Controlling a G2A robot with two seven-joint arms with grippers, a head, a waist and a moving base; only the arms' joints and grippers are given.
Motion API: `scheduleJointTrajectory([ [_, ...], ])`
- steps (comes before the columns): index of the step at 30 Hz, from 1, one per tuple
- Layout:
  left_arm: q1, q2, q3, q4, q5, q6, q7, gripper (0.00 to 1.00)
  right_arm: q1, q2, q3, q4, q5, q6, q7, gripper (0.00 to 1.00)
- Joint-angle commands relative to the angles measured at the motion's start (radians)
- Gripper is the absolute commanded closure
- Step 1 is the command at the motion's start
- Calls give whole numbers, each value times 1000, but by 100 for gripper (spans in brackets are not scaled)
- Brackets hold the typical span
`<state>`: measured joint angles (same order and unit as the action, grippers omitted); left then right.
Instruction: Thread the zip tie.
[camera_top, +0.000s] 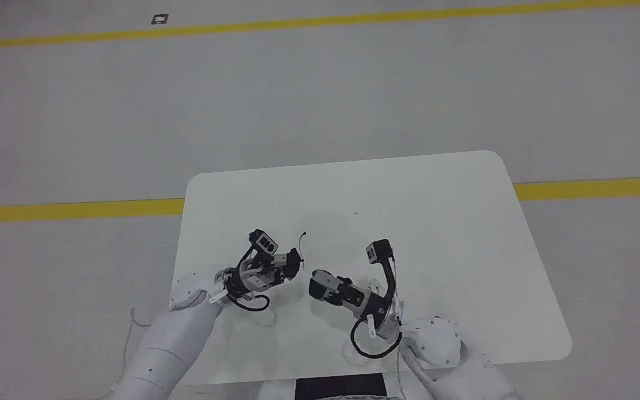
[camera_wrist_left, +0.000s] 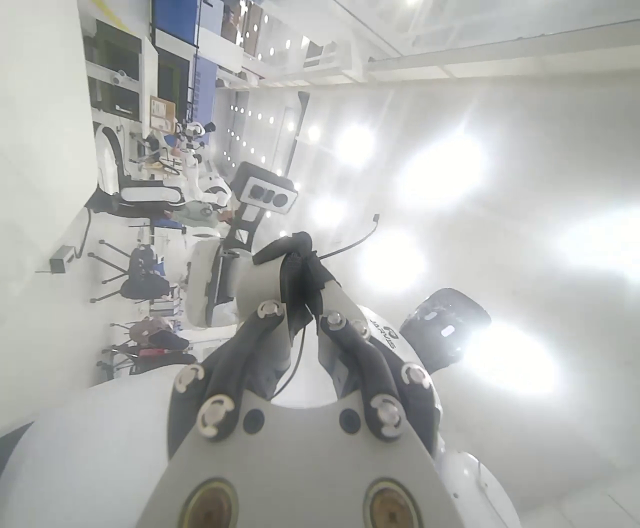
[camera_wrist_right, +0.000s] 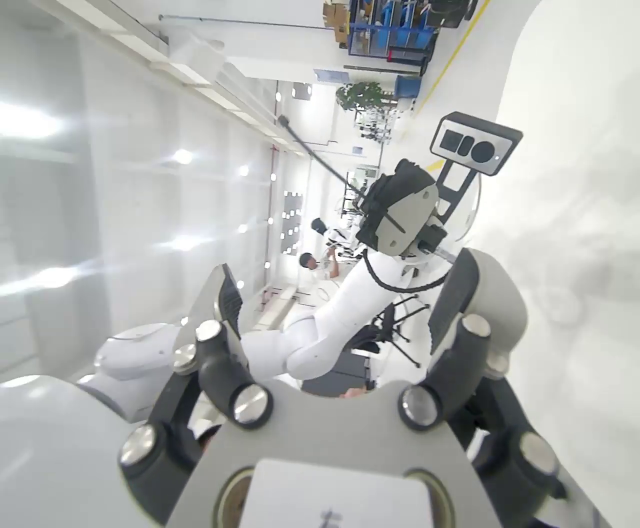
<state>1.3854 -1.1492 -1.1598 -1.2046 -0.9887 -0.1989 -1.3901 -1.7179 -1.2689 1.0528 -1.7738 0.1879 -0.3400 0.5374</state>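
- The left gripper (camera_wrist_left: 300, 280) is above the white table (camera_top: 430, 200), its jaws closed on the black zip tie (camera_wrist_left: 350, 246); one end of the tie sticks out past the fingers.
- The right gripper (camera_wrist_right: 340, 285) is near it, not touching, with jaws wide and holding nothing.
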Motion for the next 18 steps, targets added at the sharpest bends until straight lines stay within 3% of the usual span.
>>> scheduleJointTrajectory([
  [1,1,6,4,1,-6,0,0,100,12,-1,1,29,80,0,25,0],
  [4,-2,13,17,-6,-19,-2,0,100,22,-5,-4,73,177,3,43,0],
  [12,-3,14,22,-17,-12,-10,21,100,23,-5,-11,73,184,12,43,0],
  [18,5,14,23,-51,-8,-57,18,100,50,-11,-43,107,282,22,77,0],
])
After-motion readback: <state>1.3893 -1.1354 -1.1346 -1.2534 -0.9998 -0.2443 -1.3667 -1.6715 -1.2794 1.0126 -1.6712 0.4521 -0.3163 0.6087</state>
